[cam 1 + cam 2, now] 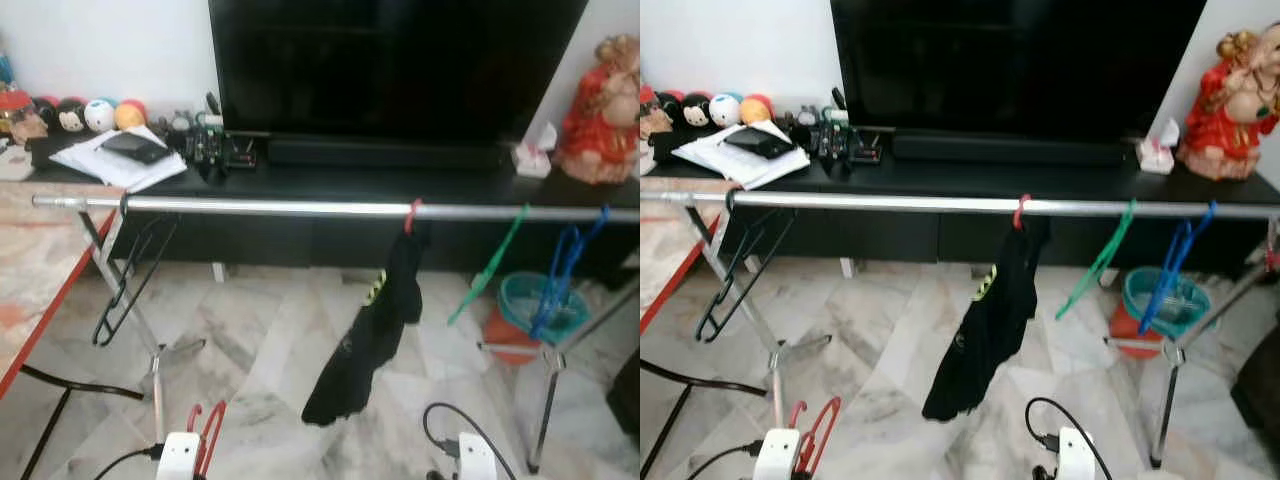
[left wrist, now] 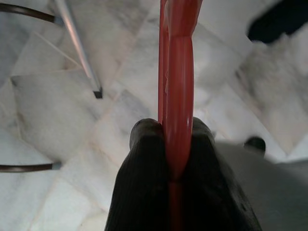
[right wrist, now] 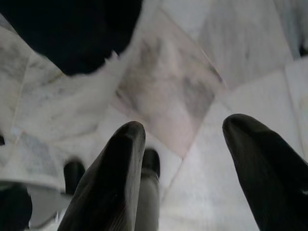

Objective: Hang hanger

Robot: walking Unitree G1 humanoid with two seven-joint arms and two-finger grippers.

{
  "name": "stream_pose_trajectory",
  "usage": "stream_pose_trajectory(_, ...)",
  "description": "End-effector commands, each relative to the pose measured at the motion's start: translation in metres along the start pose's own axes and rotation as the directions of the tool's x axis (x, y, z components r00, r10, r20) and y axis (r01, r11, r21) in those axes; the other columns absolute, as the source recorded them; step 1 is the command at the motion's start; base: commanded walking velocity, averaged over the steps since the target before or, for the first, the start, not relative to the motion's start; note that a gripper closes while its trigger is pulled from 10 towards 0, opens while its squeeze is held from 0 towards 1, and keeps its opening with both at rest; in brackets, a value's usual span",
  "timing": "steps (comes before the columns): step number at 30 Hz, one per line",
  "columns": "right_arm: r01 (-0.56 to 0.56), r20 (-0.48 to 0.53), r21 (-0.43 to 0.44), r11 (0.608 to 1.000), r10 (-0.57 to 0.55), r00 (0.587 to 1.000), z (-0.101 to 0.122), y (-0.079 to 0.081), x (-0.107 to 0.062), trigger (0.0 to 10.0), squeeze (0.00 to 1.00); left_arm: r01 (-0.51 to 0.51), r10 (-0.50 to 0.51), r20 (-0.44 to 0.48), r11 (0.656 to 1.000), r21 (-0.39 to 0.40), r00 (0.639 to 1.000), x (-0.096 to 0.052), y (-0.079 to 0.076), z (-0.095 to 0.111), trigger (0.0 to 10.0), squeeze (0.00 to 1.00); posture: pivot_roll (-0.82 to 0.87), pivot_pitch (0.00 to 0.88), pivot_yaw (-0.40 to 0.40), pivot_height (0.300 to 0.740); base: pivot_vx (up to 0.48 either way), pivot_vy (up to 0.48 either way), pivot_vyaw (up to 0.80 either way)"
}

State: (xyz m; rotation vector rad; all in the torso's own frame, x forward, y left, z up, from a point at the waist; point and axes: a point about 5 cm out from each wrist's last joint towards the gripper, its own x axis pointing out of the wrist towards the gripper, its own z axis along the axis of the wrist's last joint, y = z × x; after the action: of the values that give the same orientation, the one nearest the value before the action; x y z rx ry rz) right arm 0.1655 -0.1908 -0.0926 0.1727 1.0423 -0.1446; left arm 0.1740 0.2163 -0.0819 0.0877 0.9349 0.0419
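A silver clothes rail (image 1: 300, 208) runs across in front of me at chest height. My left gripper (image 2: 174, 139) is shut on a red hanger (image 2: 177, 72), whose hook pokes up at the bottom of the eye views (image 1: 208, 432), low and well short of the rail. My right gripper (image 3: 185, 144) is open over the marble floor with nothing between its fingers (image 3: 115, 163). On the rail hang a black hanger (image 1: 130, 280) at the left, a black garment (image 1: 372, 330) on a red hook in the middle, a green hanger (image 1: 490, 265) and a blue hanger (image 1: 560, 270) at the right.
Behind the rail stands a black TV console (image 1: 400, 185) with a large TV (image 1: 390, 65), papers (image 1: 115, 160), small toys and a red figurine (image 1: 600, 100). A red-edged table (image 1: 40, 260) is at my left. The rack's legs (image 1: 155, 360) and a teal basket (image 1: 535, 305) stand on the floor.
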Motion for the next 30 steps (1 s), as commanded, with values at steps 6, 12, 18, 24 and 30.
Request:
stream_pose_trajectory(6,-0.016,0.015,0.009,1.0,0.016,1.0,0.004,0.009,0.001,10.0,0.0,-0.029,0.029,-0.002,0.999,0.04,1.0,0.0,0.007,0.002,10.0,0.0,0.13,0.043,-0.065,0.736,0.055,0.0,0.0)
stream_pose_trajectory(12,-0.018,0.015,0.01,1.0,0.018,1.0,0.004,0.011,0.001,10.0,0.0,-0.028,0.028,0.007,0.998,0.05,1.0,0.0,0.006,0.005,10.0,0.0,0.13,0.039,-0.056,0.736,0.0,0.0,0.0)
stream_pose_trajectory(18,-0.015,0.014,0.013,1.0,0.015,1.0,0.003,0.011,0.001,10.0,0.0,-0.033,0.033,0.014,0.997,0.065,0.999,0.001,0.005,0.006,10.0,0.0,0.13,0.028,-0.056,0.736,0.0,0.0,0.0)
stream_pose_trajectory(24,-0.017,0.014,0.006,1.0,0.017,1.0,0.003,0.01,0.001,10.0,0.0,-0.039,0.03,0.106,0.996,0.084,0.994,0.003,0.006,0.026,10.0,0.0,0.13,0.016,-0.06,0.736,0.0,0.0,0.0)
stream_pose_trajectory(30,-0.018,0.009,-0.008,1.0,0.018,1.0,0.002,0.009,0.001,10.0,0.0,0.031,-0.08,0.357,0.99,0.141,0.931,0.002,0.0,0.088,10.0,0.0,0.14,0.006,-0.063,0.736,0.0,0.0,0.0)
